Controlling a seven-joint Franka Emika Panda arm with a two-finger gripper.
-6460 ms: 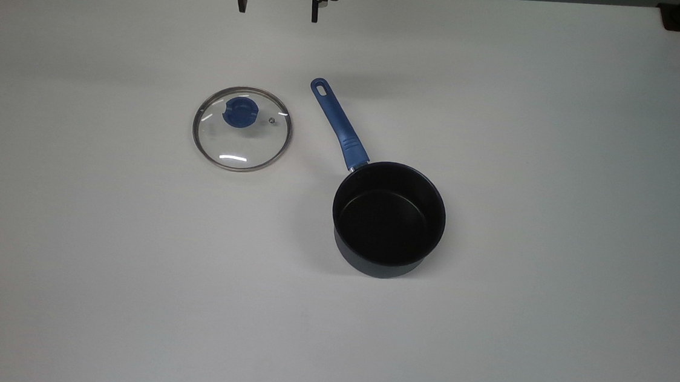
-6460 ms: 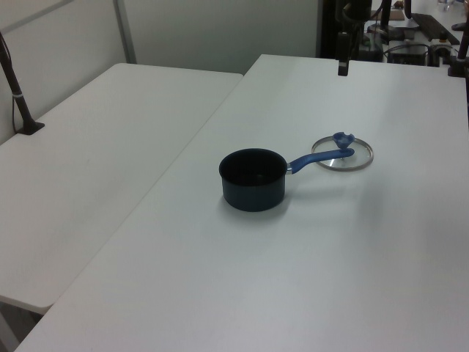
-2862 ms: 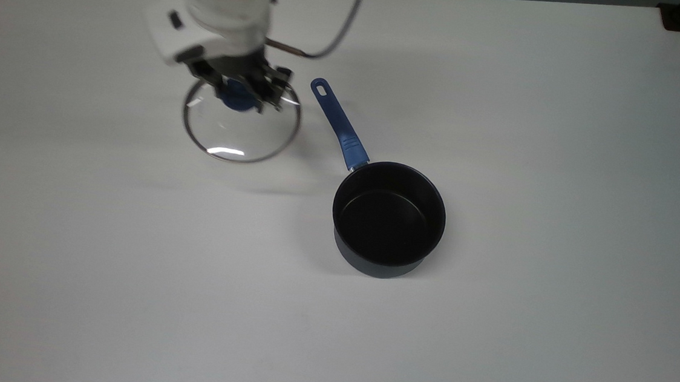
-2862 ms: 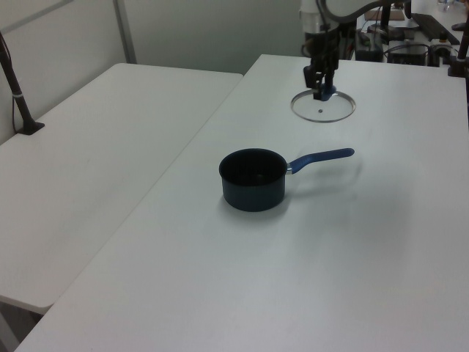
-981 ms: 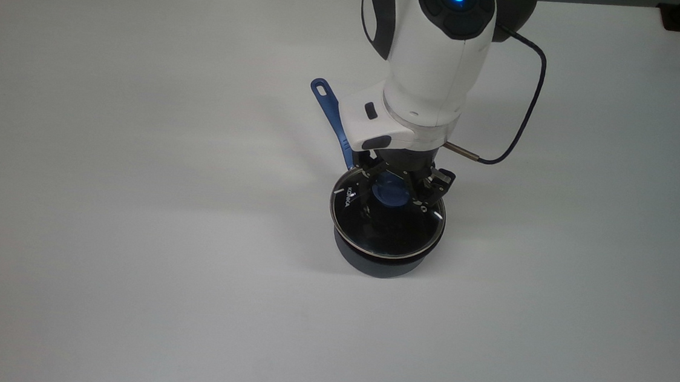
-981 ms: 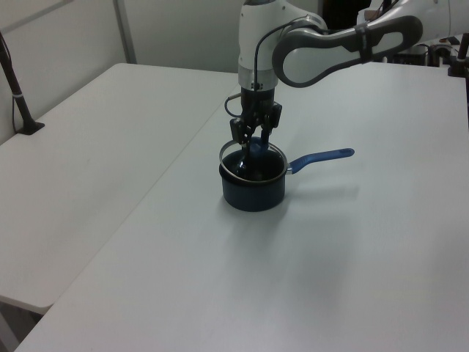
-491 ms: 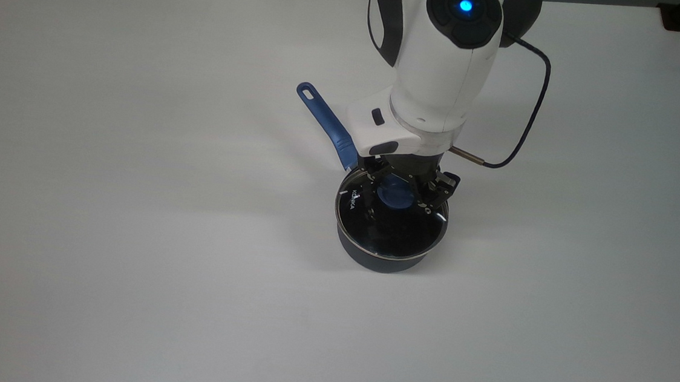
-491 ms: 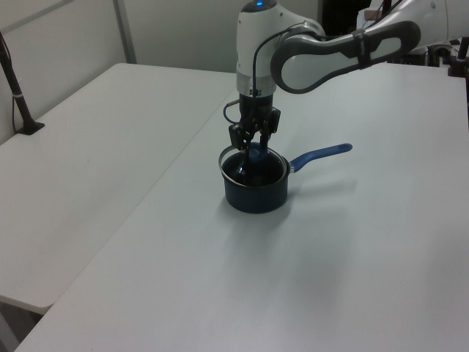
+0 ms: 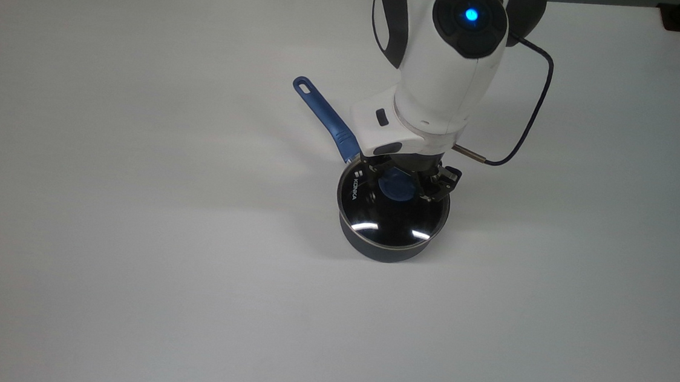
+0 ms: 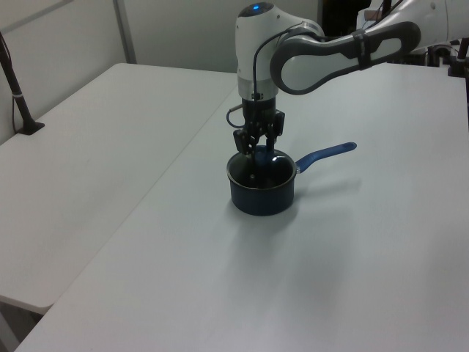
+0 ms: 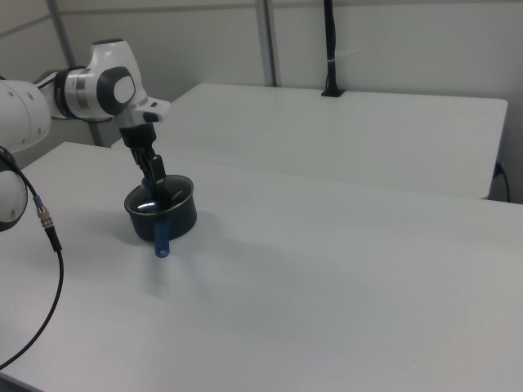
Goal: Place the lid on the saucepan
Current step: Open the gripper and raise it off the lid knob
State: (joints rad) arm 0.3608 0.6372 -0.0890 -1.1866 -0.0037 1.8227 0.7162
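Observation:
The dark blue-grey saucepan (image 9: pixel 385 252) stands mid-table, its long blue handle (image 9: pixel 326 117) pointing to the top view's upper left. The glass lid (image 9: pixel 389 220) with white KONKA lettering lies on the pan's rim, level as far as I can see. My gripper (image 9: pixel 398 186) reaches straight down over the pan with its fingers opening around the lid's blue knob (image 9: pixel 396 190). In the left view the gripper (image 10: pixel 256 152) stands above the saucepan (image 10: pixel 262 198). In the right view the gripper (image 11: pixel 152 181) is over the saucepan (image 11: pixel 178 219), whose handle (image 11: pixel 162 233) points toward the camera.
The white table (image 9: pixel 133 199) is bare around the pan. A black cable (image 9: pixel 532 103) loops off the arm's wrist to the top view's right. A second white table (image 10: pixel 88 147) adjoins on the left view's left, with a black post (image 10: pixel 16 92) on it.
The lid has come down from a tilt onto the pan's rim. The pan slid slightly and its handle swung toward the top view's left. The gripper is letting go of the knob.

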